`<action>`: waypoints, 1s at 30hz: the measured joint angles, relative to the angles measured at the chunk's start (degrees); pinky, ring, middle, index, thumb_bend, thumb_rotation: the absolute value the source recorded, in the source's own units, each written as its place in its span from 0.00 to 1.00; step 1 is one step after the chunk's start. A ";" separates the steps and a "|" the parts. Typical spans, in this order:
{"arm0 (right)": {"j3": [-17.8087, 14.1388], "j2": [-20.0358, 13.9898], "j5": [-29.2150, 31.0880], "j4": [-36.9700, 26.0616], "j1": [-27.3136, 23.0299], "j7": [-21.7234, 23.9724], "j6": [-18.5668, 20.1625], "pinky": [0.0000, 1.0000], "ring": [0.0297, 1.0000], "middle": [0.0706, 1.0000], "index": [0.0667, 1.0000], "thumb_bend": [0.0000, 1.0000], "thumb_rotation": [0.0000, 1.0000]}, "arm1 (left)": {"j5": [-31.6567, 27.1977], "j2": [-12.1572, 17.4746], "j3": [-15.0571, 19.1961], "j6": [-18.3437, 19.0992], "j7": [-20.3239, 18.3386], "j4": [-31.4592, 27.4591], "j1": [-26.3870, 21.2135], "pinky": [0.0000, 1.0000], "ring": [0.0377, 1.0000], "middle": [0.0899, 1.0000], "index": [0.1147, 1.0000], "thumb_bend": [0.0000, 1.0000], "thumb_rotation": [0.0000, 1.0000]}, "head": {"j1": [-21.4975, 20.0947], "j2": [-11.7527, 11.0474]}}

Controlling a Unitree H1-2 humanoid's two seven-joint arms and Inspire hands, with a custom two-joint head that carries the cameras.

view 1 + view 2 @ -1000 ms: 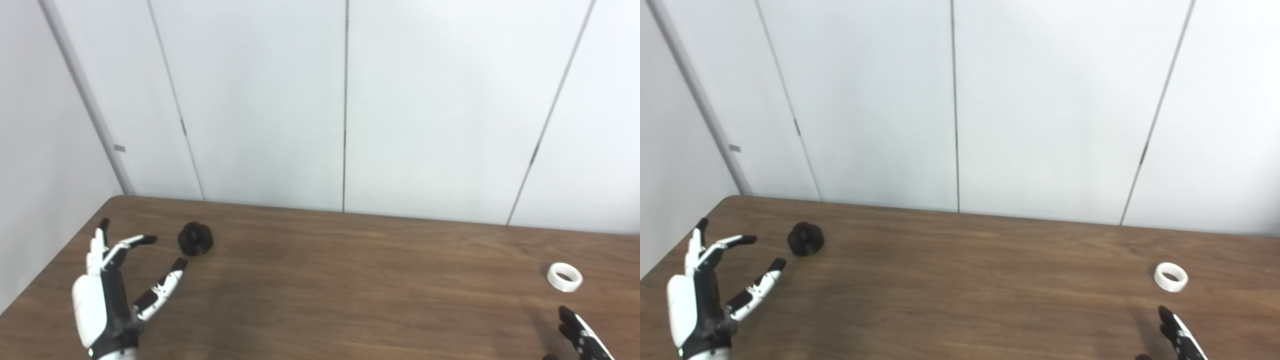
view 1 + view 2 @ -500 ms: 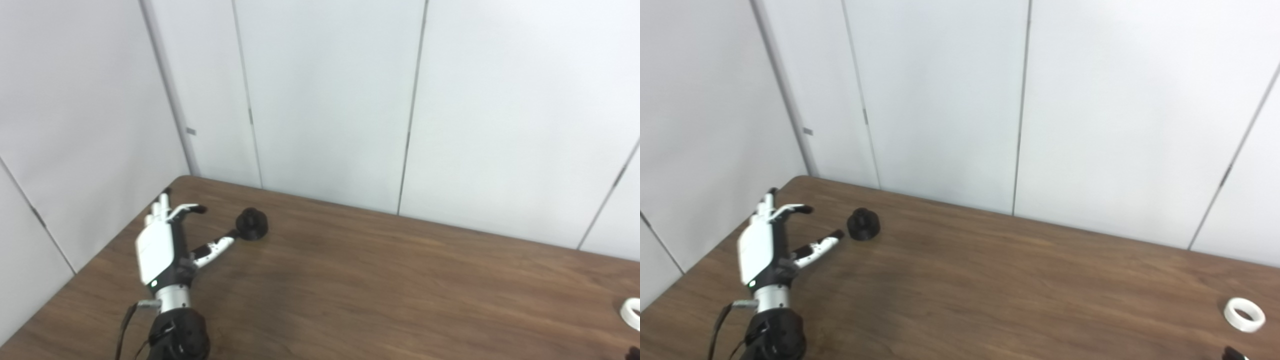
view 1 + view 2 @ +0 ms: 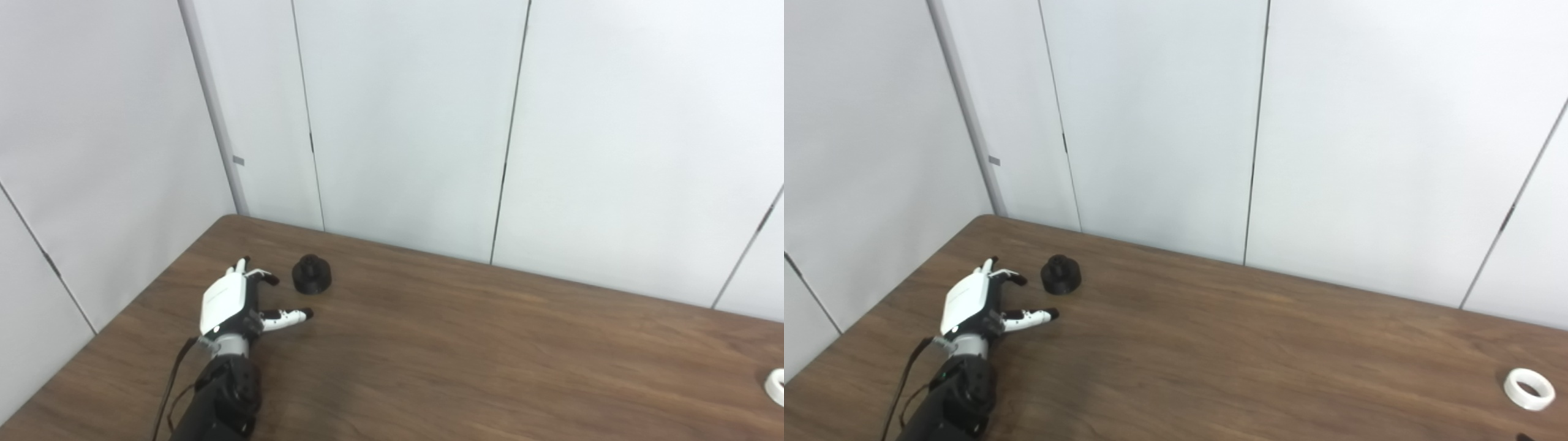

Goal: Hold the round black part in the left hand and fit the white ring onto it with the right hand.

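Left hand (image 3: pixel 229 301) lower left, fingers spread, holding nothing, near round black part (image 3: pixel 312 274). White ring (image 3: pixel 1529 389) far right. No legible writing.

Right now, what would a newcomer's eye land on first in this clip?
The white-backed left hand, open near the table's far left corner. Just beyond its fingers, untouched, sits the round black part. Far off at the right edge lies the white ring; the right hand is barely in view.

Two head cameras side by side look down across the table (image 3: pixel 465 343) toward the wall (image 3: pixel 404 122), sharing nearly everything
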 measured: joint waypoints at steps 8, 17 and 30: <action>-0.72 -0.28 0.37 -0.62 0.84 0.51 0.04 0.89 0.93 0.95 0.92 0.41 0.73 | 0.48 1.70 -3.69 3.68 -4.72 1.49 -2.02 1.00 1.00 1.00 0.76 1.00 0.39 | 0.79 -0.09; -1.42 -0.74 1.04 -0.90 1.66 1.43 0.01 0.90 0.94 0.94 0.93 0.41 0.73 | 5.71 2.00 -1.28 3.69 -11.72 4.24 -5.06 1.00 1.00 1.00 0.84 1.00 0.41 | 1.67 -0.44; -2.46 -1.68 2.46 -1.82 3.53 2.13 -0.12 0.92 0.96 0.97 0.94 0.41 0.71 | 6.06 1.59 -0.75 3.70 -14.20 5.06 -6.42 1.00 1.00 1.00 0.86 1.00 0.38 | 2.29 -1.32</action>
